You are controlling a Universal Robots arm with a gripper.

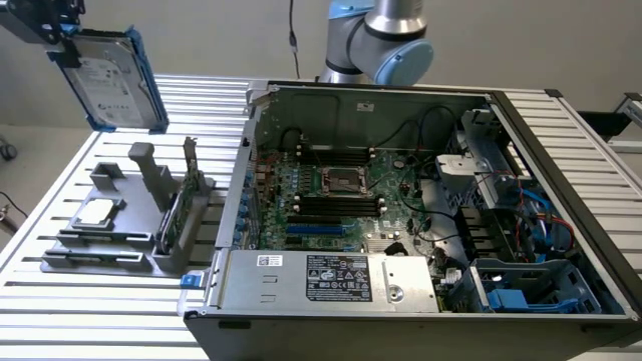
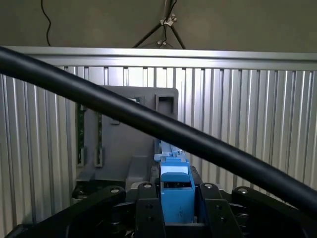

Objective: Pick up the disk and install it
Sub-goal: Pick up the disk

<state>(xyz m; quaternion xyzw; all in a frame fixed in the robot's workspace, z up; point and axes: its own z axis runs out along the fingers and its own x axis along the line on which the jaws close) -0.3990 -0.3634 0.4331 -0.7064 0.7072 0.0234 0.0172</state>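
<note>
The silver-grey disk (image 1: 110,75) (pale label, blue rails) hangs on edge, tilted, above the bench's (image 1: 101,316) far corner at the exterior view's left.

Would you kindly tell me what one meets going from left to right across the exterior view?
The disk, held aloft → the green circuit card, standing on edge → the processor socket inside the open case → the blue drive bay.

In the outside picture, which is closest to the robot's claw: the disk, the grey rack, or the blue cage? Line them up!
1. The disk, held in the gripper, exterior view's upper left.
2. Grey rack, below it, on the table.
3. Blue cage, inside the computer, lower right.
</note>
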